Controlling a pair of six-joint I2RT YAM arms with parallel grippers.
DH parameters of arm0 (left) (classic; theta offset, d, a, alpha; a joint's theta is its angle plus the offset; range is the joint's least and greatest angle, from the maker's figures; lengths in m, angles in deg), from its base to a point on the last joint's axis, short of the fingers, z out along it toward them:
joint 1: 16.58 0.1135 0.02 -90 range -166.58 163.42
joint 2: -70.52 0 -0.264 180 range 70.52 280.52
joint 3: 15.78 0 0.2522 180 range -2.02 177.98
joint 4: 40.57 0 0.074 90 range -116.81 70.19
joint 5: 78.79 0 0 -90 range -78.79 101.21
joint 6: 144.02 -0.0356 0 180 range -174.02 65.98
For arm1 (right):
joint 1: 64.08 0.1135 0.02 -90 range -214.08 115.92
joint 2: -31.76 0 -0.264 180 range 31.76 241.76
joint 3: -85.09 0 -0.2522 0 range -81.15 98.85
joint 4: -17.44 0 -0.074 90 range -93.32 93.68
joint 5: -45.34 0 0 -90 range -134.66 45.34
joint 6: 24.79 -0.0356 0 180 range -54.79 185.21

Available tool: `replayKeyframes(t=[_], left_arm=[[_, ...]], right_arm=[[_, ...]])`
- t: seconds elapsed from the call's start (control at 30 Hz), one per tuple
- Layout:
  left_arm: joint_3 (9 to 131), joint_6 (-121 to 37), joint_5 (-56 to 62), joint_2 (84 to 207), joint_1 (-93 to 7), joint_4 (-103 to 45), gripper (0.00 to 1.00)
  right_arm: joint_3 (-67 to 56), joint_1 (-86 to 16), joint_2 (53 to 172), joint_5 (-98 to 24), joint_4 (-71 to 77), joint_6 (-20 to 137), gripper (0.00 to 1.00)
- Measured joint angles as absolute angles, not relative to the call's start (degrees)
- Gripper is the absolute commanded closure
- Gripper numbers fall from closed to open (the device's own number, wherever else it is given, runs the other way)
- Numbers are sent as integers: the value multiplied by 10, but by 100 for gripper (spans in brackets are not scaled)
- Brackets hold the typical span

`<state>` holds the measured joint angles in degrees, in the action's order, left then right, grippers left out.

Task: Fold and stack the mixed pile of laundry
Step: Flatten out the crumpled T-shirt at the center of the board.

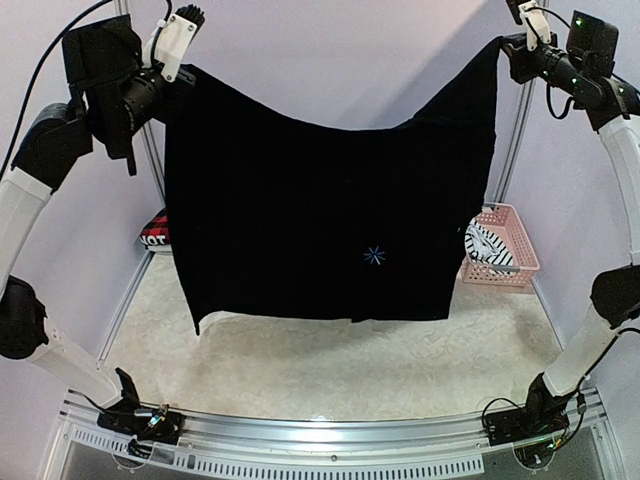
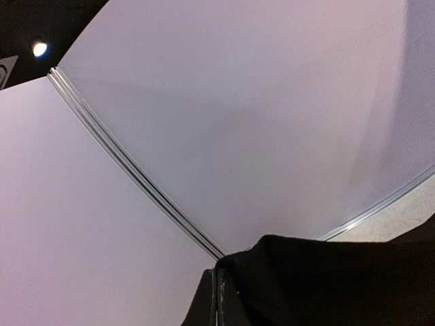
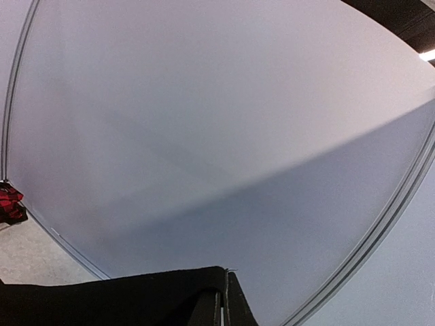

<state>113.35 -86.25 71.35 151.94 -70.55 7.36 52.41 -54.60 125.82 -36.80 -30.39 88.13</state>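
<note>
The large black T-shirt [image 1: 320, 210] hangs spread out in the air between my two grippers, its lower edge above the table. My left gripper [image 1: 180, 70] is shut on its upper left corner; the left wrist view shows the closed gripper [image 2: 216, 302] with black cloth [image 2: 326, 278] beside it. My right gripper [image 1: 512, 52] is shut on the upper right corner; the right wrist view shows the closed gripper [image 3: 223, 309] with black cloth [image 3: 102, 299] to its left. A red-and-black plaid piece [image 1: 155, 232] lies at the back left, partly hidden by the shirt. A striped tank top [image 1: 488, 248] lies in the basket.
A pink perforated basket [image 1: 518, 250] stands at the back right of the table. White enclosure walls and metal frame posts [image 1: 140, 180] stand close behind both raised arms. The plaid piece also shows at the left edge of the right wrist view [image 3: 8, 202].
</note>
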Motion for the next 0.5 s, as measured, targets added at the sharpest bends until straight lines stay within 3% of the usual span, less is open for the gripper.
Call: replayKeyframes(t=[0.5], left_arm=[[1185,-936,712,1480,-747,62,100]], right_arm=[[576,-538,1181,-325,-310,877,100]])
